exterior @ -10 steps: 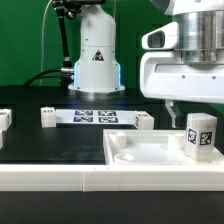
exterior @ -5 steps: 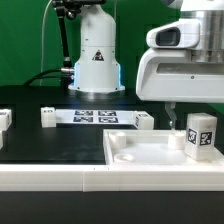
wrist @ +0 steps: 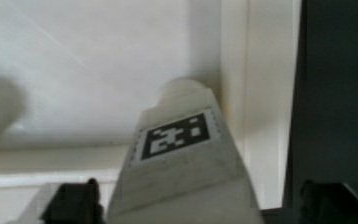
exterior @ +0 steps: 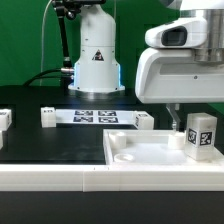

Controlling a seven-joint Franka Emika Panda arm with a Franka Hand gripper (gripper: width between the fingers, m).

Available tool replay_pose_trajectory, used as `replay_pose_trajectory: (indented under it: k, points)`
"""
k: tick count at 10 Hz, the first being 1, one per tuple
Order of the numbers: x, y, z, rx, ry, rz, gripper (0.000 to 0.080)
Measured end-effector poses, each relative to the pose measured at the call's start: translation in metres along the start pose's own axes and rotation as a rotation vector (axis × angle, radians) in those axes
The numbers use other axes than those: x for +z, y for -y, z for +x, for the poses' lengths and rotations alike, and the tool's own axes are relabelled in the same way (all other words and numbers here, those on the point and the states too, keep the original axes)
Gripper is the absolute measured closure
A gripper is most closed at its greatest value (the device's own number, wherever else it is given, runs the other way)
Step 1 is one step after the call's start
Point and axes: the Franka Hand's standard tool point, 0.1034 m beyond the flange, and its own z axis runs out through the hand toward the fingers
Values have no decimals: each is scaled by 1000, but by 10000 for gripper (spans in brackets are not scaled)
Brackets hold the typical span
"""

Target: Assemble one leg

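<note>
Tabletop (exterior: 30,140): black, carrying all the loose parts, with a green backdrop behind.
Far-left piece (exterior: 3,120): small white part, cut off by the exterior view's left edge; I cannot tell what it is.
White bracket (exterior: 47,117): small, standing on the tabletop just beside the left end of the marker board (exterior: 95,117).
Marker board: flat and white, with two rows of tags on it, lying in front of my base (exterior: 97,55).
Base: white pedestal at the back.
Second white piece (exterior: 143,121): at the marker board's right end, just behind the rear rim of the panel (exterior: 140,160).
Panel: large white square tray, nearest the exterior camera, filling the exterior view's right half.
My hand housing (exterior: 180,70): white, hanging over the panel's right part.
Jaws: released. One fingertip (exterior: 170,119) shows apart from the leg (exterior: 201,135), on its left. In the wrist view the dark fingertips (wrist: 73,200) flank the post with a gap beside it.
Leg: white post, upright on the panel near its right rim, its tag (wrist: 179,136) facing the wrist camera; it stands between my jaws, unclamped.
</note>
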Motion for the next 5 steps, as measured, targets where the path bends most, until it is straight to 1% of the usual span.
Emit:
replay_pose_trajectory:
  k: [1,2,3,5]
  points:
    - [0,0,0,0,0,0,393]
    - [0,0,0,0,0,0,393]
    - [0,0,0,0,0,0,509]
    - [0,0,0,27,0,0,509]
